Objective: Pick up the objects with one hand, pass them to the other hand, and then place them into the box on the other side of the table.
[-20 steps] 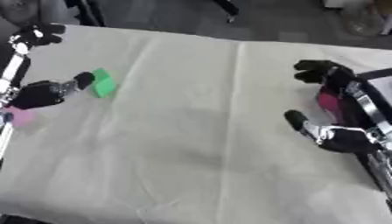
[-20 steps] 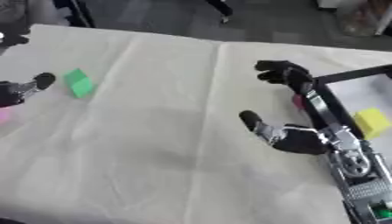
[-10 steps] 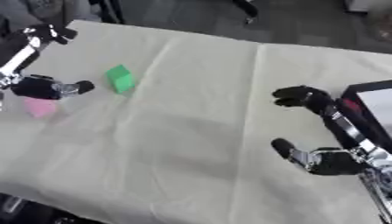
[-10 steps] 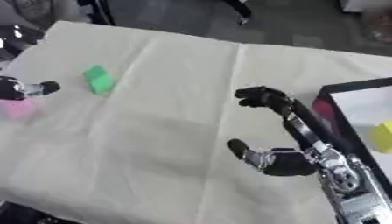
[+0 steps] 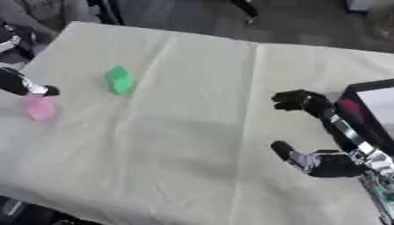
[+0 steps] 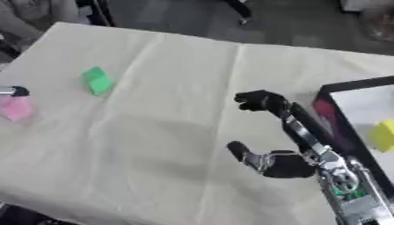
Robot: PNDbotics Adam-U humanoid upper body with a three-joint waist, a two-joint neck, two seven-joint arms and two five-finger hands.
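Right hand [image 6: 269, 163] beside box [image 6: 338, 115]; green block [image 5: 119, 79] far.

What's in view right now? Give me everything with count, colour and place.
Block: one, green, far left part of the table.
Pink thing: one, left edge, beside the left hand.
Yellow thing: one, inside the box.
Box: one, dark rim, pale inside, right edge.
Cloth: one, cream, covers the table.
Left hand: at the left edge, fingers not clear.
Right hand: mid-right, curled, empty, beside the box.
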